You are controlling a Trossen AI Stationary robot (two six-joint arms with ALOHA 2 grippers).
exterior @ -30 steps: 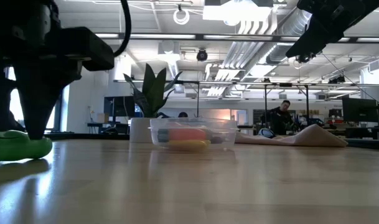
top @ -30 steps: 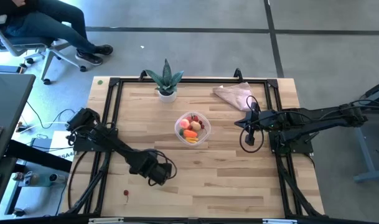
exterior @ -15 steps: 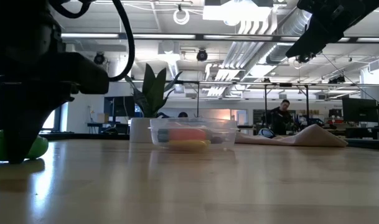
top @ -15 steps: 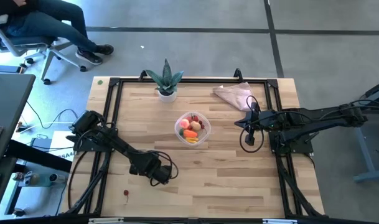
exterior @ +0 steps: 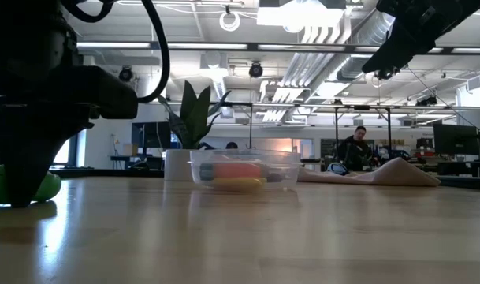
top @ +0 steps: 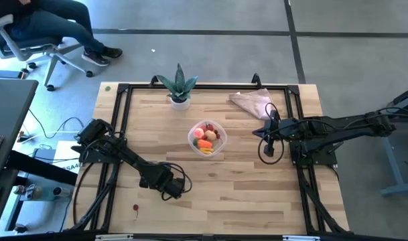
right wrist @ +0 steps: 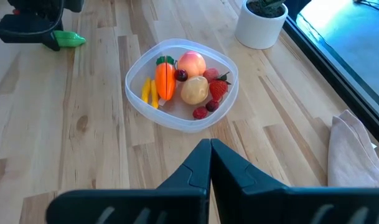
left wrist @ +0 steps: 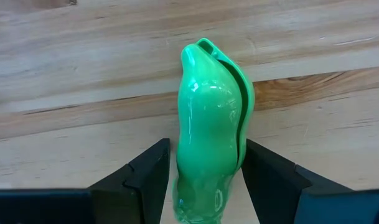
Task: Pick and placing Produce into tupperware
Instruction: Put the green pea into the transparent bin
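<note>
The left claw (top: 179,189) is positioned low over the near-left part of the wooden surface (top: 244,187). In the left wrist view its two dark fingers (left wrist: 149,171) stand on either side of a glossy green toy vegetable (left wrist: 211,124), one finger beside each flank, but the claw is part open and is not grasping this piece. In the low view the same green piece (exterior: 42,187) shows at the surface level, mostly hidden behind the dark body of the left arm. The piece rests on the wood.

The right claw (top: 269,148) hangs over the right part of the surface, to the right of the tupperware (top: 222,142). In the right wrist view its fingers (right wrist: 195,171) meet with no gap: the claw is clenched and carries nothing.

The tupperware stands at the centre of the surface, well apart from the left claw. Contents visible in the right wrist view:
- an orange carrot (right wrist: 165,79), upright against yellow pieces (right wrist: 148,93);
- a pink-orange peach (right wrist: 191,63);
- a beige potato (right wrist: 195,90);
- small red berries (right wrist: 209,106).

A spiky green plant (top: 179,83) in a white pot stands at the far edge, beyond the tupperware. A pinkish-beige cloth (top: 252,102) lies at the far right.
</note>
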